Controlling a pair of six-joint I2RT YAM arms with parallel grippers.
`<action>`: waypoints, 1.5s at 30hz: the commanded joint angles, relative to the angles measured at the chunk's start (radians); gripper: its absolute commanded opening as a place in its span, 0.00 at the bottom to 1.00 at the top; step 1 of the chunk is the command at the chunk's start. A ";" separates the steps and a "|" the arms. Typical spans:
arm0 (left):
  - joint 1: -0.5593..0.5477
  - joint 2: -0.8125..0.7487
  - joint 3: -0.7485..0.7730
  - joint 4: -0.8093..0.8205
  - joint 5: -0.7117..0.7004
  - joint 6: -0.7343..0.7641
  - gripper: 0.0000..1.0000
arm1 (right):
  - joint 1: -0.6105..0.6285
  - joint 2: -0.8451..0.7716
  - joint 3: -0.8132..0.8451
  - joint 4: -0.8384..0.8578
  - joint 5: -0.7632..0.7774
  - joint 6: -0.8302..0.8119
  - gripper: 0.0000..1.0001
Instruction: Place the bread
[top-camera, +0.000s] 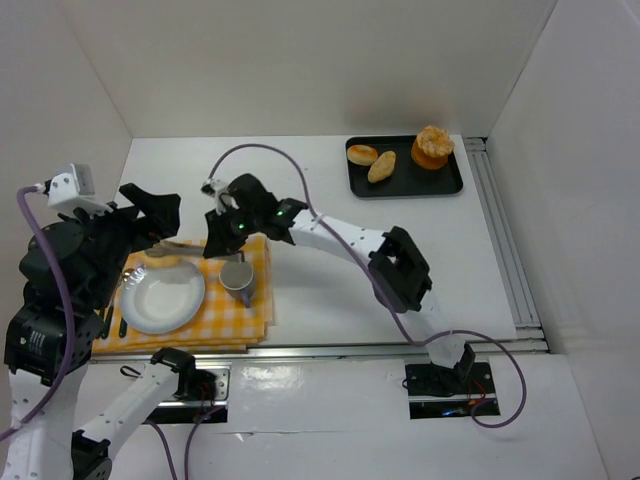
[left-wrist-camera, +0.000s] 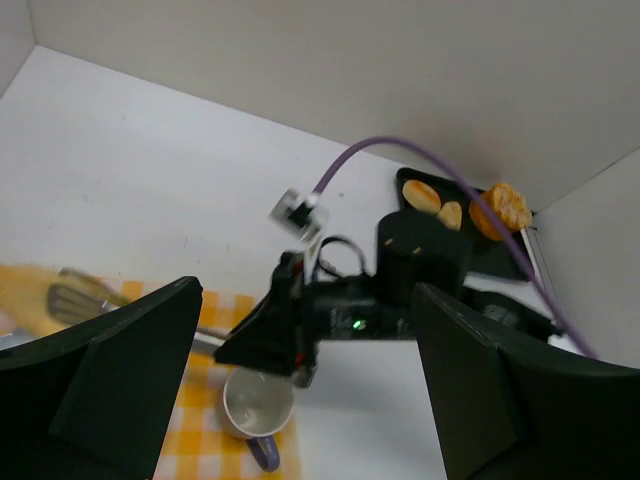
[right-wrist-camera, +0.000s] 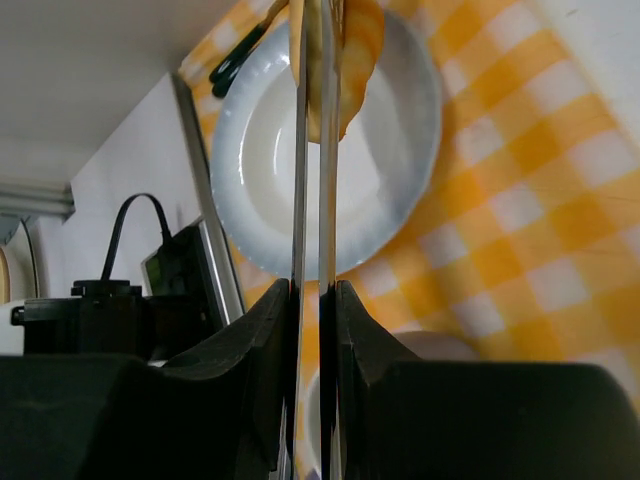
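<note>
bread (right-wrist-camera: 362, 40): smooth golden crust, matt;
tongs (right-wrist-camera: 310, 180): thin bare metal, bright and reflective;
plate (right-wrist-camera: 415, 130): white, glossy, glazed look;
cloth (right-wrist-camera: 520, 180): woven fabric, yellow-and-white check, matt;
cup (top-camera: 238, 277): smooth, pale inside, slight sheen;
tray (top-camera: 400, 185): black, smooth, dull sheen;
table (top-camera: 330, 290): white, smooth, matt

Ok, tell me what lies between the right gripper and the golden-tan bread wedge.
Slim metal tongs: the right gripper holds them, and they pinch the bread over the white plate. Right wrist view.
</note>
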 joint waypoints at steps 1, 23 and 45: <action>-0.003 -0.009 0.046 0.017 -0.038 0.011 0.99 | 0.039 0.033 0.104 -0.009 -0.058 -0.015 0.00; -0.003 -0.009 0.028 0.017 -0.047 0.021 0.99 | 0.057 -0.271 -0.158 0.021 0.114 -0.035 0.58; -0.003 0.030 0.000 0.046 -0.006 0.030 0.99 | -0.274 -0.820 -1.147 0.112 0.936 0.049 0.59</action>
